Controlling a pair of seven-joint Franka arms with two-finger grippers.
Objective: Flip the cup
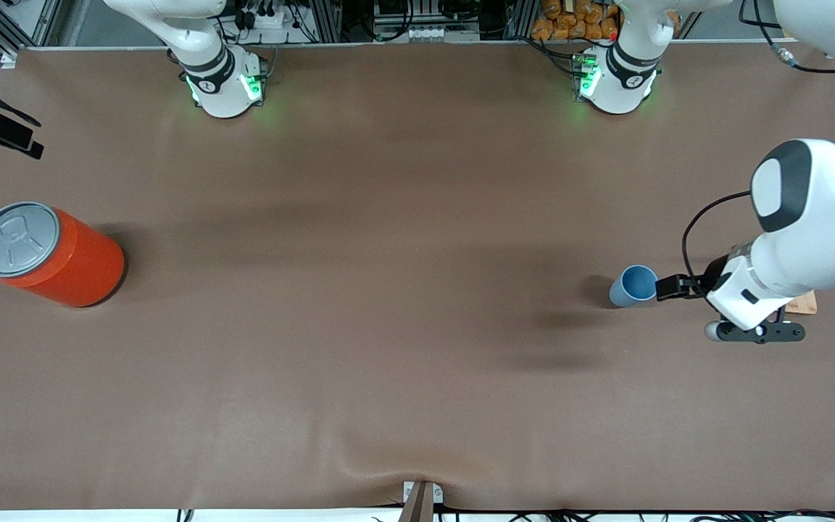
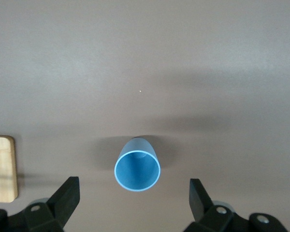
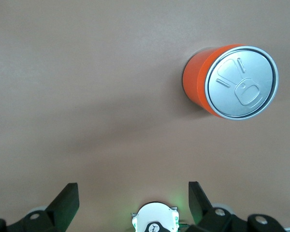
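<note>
Toward the left arm's end of the table the cup stands upright, mouth up, at about three o'clock on the brown tabletop. It is small, light-blue, tapered, matte plastic with no handle, so probably very light. The left gripper is well above it, fingers spread wide with the cup below them, not touching. Risk, as I judge it: closing off-centre on the sloping wall could squirt the cup out or tip it. A pale wooden board lies near. At nine o'clock stands the orange can, smooth with a grey metal lid. High up and off to its side the right gripper waits, fingers wide.
</note>
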